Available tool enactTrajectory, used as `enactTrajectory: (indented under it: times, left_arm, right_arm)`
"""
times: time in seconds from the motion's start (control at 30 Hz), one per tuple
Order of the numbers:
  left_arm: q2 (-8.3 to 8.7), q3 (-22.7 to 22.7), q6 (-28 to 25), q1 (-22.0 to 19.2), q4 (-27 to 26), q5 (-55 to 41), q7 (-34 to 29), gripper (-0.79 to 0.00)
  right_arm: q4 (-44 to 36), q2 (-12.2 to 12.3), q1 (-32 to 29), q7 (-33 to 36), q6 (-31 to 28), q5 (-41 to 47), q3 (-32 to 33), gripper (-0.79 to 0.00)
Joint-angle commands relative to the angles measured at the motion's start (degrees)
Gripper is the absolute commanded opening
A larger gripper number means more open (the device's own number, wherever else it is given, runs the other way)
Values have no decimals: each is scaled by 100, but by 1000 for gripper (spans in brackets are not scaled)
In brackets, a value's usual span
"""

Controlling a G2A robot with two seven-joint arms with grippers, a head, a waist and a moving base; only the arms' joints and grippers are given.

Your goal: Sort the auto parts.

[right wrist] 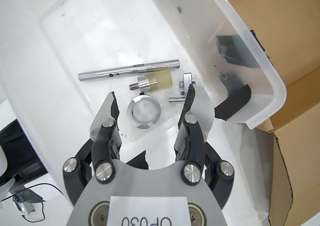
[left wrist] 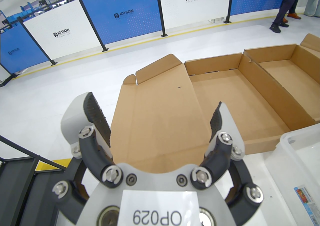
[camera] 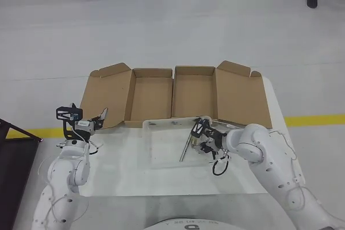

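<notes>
1. The auto parts lie together on the floor of a clear plastic bin (camera: 167,121), near one of its corners. The bin stands on the white table (camera: 121,167).
2. The longest part is a slim polished steel rod (right wrist: 128,70) with small holes drilled in its side. It lies flat.
3. Touching the rod is a short cylinder part (right wrist: 152,82). It has a pale yellowish translucent body, a metal collar and a threaded stud at one end.
4. Just beside the cylinder lies a bright metal ring (right wrist: 143,125), thick-walled with a wide open bore, flat on the bin floor.
5. A small steel pin (right wrist: 175,100) and a small grey bracket piece (right wrist: 186,80) lie close to the bin wall. One finger partly covers both.
6. The right end effector (right wrist: 152,92) hangs inside the bin above these parts. Its fingers are spread moderately and hold nothing. The ring sits between them and lower down.
7. The left end effector (left wrist: 155,102) is spread wide and holds nothing. It is raised over the table's left side, facing the open flap of the left cardboard box (camera: 152,98).
8. The right cardboard box (camera: 194,95) sits against the left one, both open behind the bin.
</notes>
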Motion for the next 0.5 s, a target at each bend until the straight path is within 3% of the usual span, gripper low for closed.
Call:
enactTrajectory:
  times: [0.0,0.1,0.47]
  left_arm:
    - [0,0,0,0,0,0,0,0]
    - [0,0,0,0,0,0,0,0]
    - [0,0,0,0,0,0,0,0]
  right_arm:
    - [88,-10,70,8,52,-14,-87,-179]
    - [200,-24,169,12,116,6,-190,-154]
    - [559,-73,507,5,323,-106,-551,-219]
